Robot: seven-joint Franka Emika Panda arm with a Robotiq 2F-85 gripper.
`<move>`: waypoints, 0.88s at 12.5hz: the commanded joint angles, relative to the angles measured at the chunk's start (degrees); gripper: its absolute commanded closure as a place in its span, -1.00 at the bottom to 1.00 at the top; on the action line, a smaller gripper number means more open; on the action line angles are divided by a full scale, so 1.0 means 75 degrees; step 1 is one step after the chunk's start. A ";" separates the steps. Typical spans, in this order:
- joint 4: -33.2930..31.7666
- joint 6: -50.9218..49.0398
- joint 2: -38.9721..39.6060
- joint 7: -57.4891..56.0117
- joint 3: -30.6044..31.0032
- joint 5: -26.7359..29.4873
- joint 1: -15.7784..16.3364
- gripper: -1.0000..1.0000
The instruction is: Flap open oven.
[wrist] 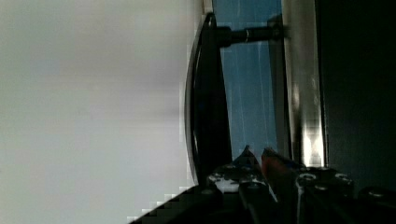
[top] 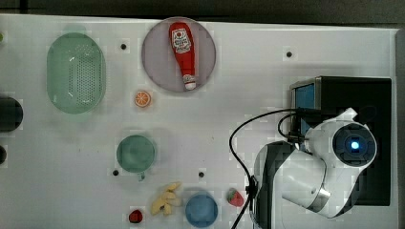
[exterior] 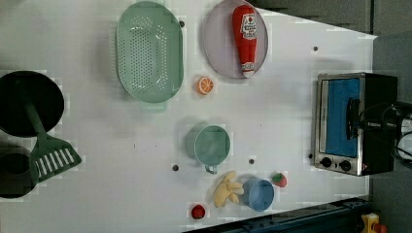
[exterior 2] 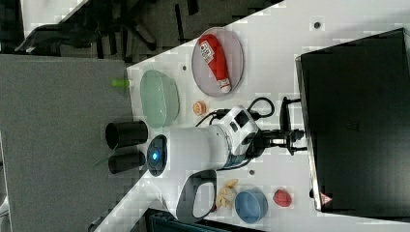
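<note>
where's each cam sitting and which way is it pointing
top view: overhead, looking straight down on the table; the white arm covers part of the oven.
left view: high, facing the oven's glass door; a dark part of the arm reaches the handle.
right view: high, behind the arm; pincer at the oven front.
wrist view: on the wrist, close along the door handle.
Shared: the ketchup bottle shows in all three off-arm views.

**Panda arm — pose and gripper state**

White arm lies stretched level across the right view, wrist joint with its lit blue ring at the right view's left. Wrist block with looping black cables sits next. Dark gripper points toward the right view's right — fingers set narrowly apart, a slim gap between their tips in the wrist view.
</note>
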 commanded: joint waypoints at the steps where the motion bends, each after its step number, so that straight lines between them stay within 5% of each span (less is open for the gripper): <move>1: 0.0053 0.0326 0.0065 -0.0335 0.0013 -0.0006 0.0044 0.65; 6: -0.0018 0.0285 0.0105 -0.0265 0.0212 -0.0151 0.0257 0.65; 11: -0.0163 0.0242 0.0150 0.1404 0.0448 -0.1912 0.0695 0.65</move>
